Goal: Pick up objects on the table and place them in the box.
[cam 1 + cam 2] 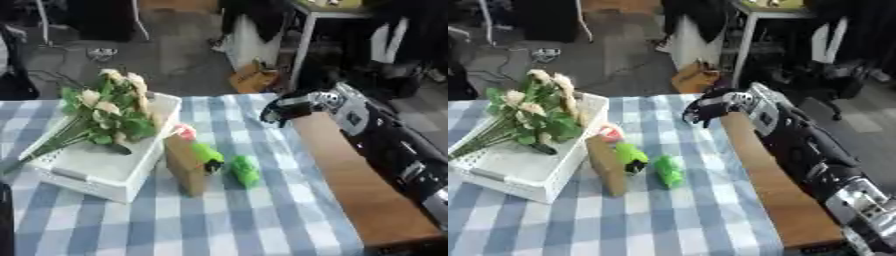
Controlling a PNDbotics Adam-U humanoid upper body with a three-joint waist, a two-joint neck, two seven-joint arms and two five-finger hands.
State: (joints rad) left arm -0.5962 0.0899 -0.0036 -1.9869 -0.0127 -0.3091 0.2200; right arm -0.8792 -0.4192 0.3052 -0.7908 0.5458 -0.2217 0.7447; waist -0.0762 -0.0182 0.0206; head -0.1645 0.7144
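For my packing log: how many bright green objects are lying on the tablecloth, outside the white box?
2. One green object lies against the brown block, beside the white box. The other green object lies just right of it on the cloth. The block could hide more.

Blue-and-white checked cloth (262, 220) covering worktop. Bare brown wooden strip (350, 185) along cloth's right side. Grey floor (175, 55) beyond far worktop edge. White-legged table (308, 30) at upper right, dark garments hanging near it. Brown cardboard-like item (254, 77) on floor by white panel (249, 40). Small pale object (102, 51) on floor at upper left, too blurred to identify. Dark shapes along far edge, indistinct.
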